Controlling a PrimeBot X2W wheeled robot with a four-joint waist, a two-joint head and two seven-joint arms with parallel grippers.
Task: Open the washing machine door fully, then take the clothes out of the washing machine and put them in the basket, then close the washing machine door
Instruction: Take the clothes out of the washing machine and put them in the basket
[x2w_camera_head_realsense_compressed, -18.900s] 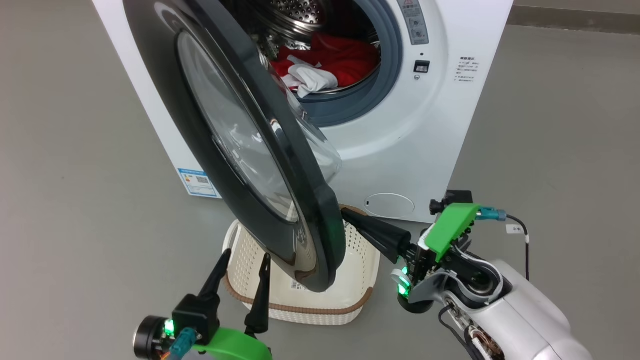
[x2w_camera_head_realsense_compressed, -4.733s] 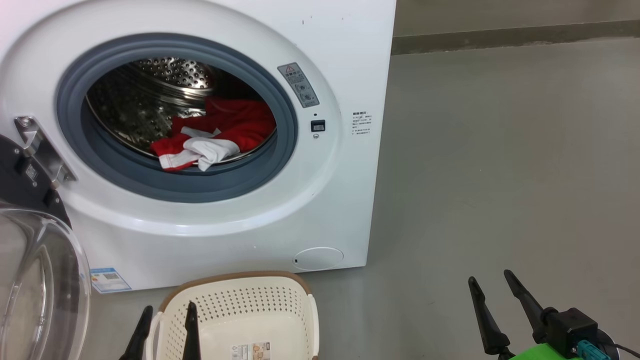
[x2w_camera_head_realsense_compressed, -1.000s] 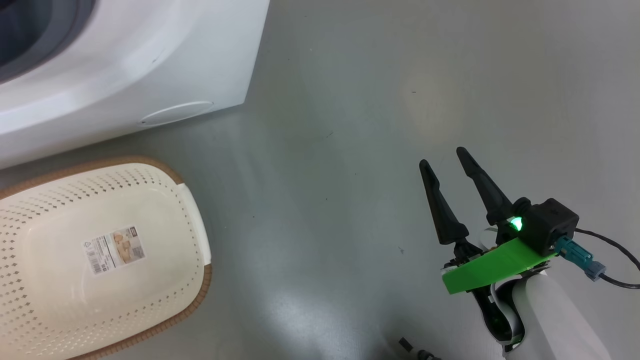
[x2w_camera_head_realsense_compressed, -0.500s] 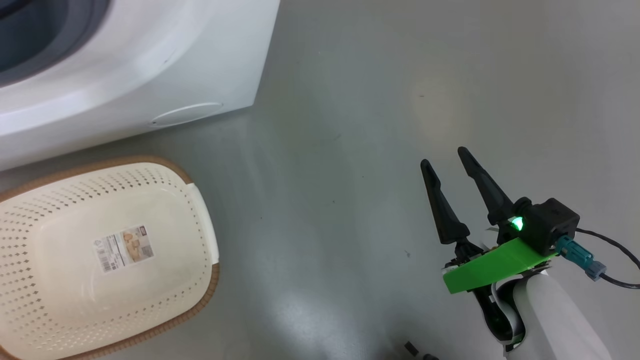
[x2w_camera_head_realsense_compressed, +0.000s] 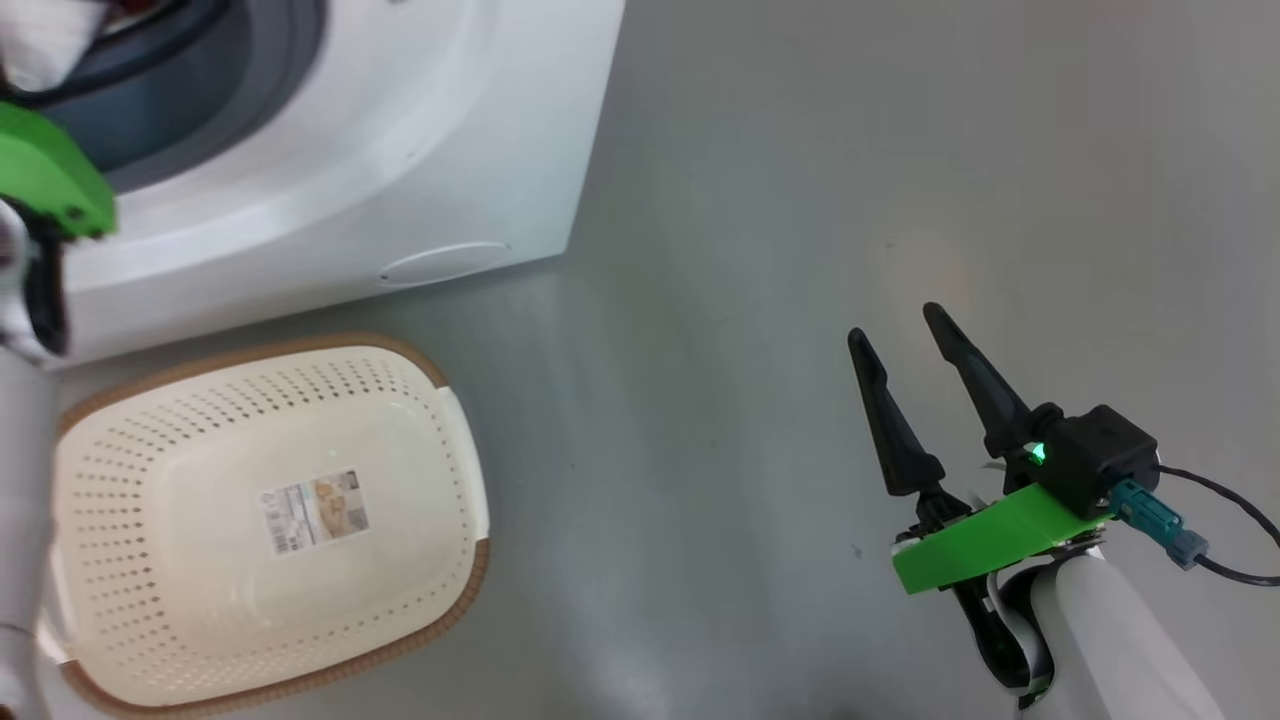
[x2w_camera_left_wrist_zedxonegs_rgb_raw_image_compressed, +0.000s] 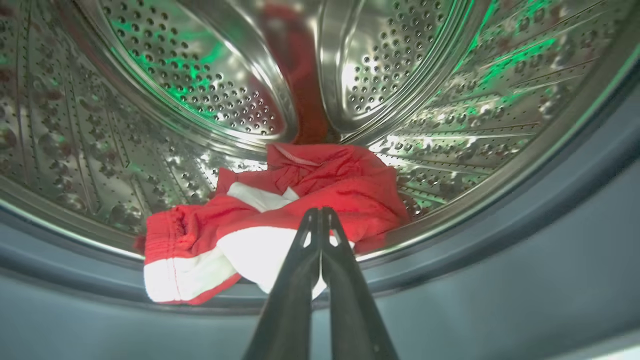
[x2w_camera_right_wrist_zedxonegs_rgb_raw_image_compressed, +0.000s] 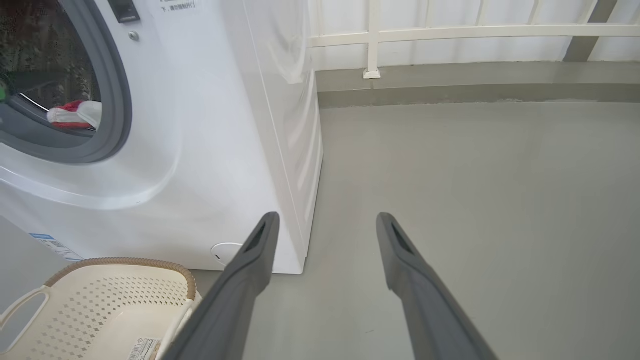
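Basket, head view: on floor before the washing machine.
Right pincer, head view: open, well right of basket.
Left pincer, left wrist view: closed, tips over clothes in drum.
Right pincer, right wrist view: spread wide.

clothes inside the washing machine, basket on the floor before it, right pincer well right of basket
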